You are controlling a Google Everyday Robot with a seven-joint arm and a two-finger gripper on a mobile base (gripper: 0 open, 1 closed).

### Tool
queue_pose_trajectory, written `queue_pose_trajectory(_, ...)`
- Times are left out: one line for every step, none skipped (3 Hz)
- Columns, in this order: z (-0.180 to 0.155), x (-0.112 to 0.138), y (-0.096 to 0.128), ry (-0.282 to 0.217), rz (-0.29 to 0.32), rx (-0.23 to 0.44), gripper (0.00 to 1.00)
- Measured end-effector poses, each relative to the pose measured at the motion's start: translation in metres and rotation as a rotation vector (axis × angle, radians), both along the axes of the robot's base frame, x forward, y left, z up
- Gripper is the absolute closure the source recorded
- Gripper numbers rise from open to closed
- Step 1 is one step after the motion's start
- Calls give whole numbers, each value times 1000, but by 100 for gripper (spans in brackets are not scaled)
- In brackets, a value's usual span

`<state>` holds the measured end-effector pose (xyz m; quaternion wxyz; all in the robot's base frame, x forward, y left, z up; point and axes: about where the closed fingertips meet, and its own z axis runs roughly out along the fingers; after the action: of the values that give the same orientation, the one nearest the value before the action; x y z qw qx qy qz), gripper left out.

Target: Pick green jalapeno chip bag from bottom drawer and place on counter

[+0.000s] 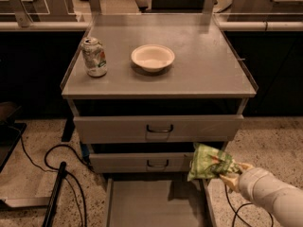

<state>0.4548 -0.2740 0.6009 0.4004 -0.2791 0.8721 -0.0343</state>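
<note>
Green jalapeno chip bag point(208, 163) pinched by gripper point(225, 173) over bottom drawer point(156, 203) right edge. Clear, so you can reach counter point(203, 67)

Just one camera here, sitting high up in front of the drawer cabinet point(113, 127) and tilted down at it, fairly close. The counter point(208, 74) fills the middle of the frame, and the bottom drawer point(151, 203) gets cut off by the lower edge. The arm point(274, 198) comes in from the bottom right corner, so the gripper point(228, 173) sits low right, pinching the green jalapeno chip bag point(207, 161).
</note>
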Motion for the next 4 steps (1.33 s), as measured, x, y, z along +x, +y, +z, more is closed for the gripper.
queue_pose_trajectory(70, 11, -30, -142, -93, -23, 100)
queue_pose_trajectory(70, 11, -30, -142, -93, -23, 100)
queue_pose_trajectory(95, 17, -32, -182, -103, -26, 100)
queue_pose_trajectory(153, 29, -38, -286, -137, -36, 100)
